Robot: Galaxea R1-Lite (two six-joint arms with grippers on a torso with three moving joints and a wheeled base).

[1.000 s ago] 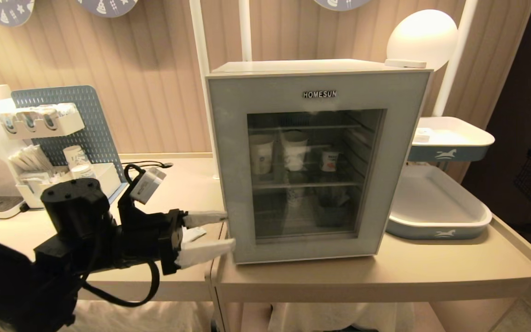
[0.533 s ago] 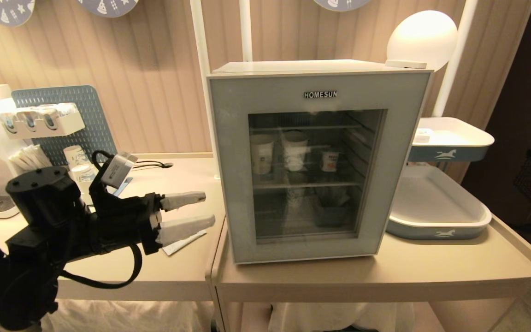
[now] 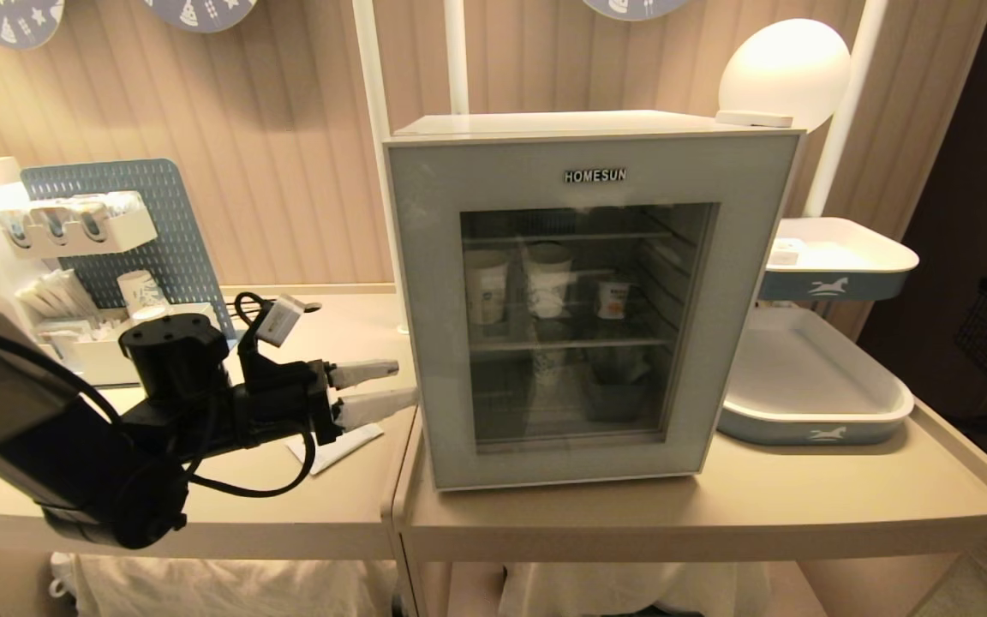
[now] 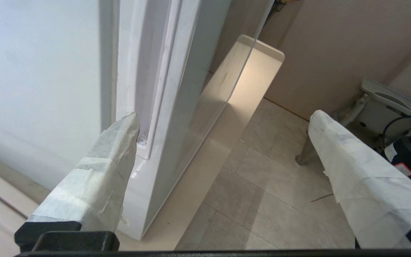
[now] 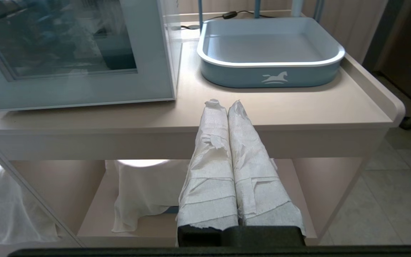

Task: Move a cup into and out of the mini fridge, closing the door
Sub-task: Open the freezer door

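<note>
1. Cup (image 3: 613, 298) sits on the upper wire shelf inside the mini fridge (image 3: 588, 296), seen through the glass, to the right of two taller paper cups (image 3: 517, 287): small, white, flared at the rim, a spot of orange print on its side.

2. Nearest the camera, the left gripper (image 3: 386, 389) hovers level over the counter (image 3: 348, 506) with its taped fingers (image 4: 98, 178) spread wide and nothing between them, tips just beside the fridge's left front edge.

3. The wrist view shows one finger right at the seam where the door (image 3: 425, 343) meets the cabinet, and the door is shut flush.

4. Judging the step in hand as opening that door: a fingertip should go into the seam at the free edge, not onto the smooth frame, then pull outward along the door's swing so the light fridge doesn't slide on the counter.

5. The right gripper (image 5: 223, 105) hangs parked low in front of the counter, fingers pressed together, empty.

6. Farther off, a blue-and-white tray (image 3: 879, 411) waits on the fridge's right.
</note>
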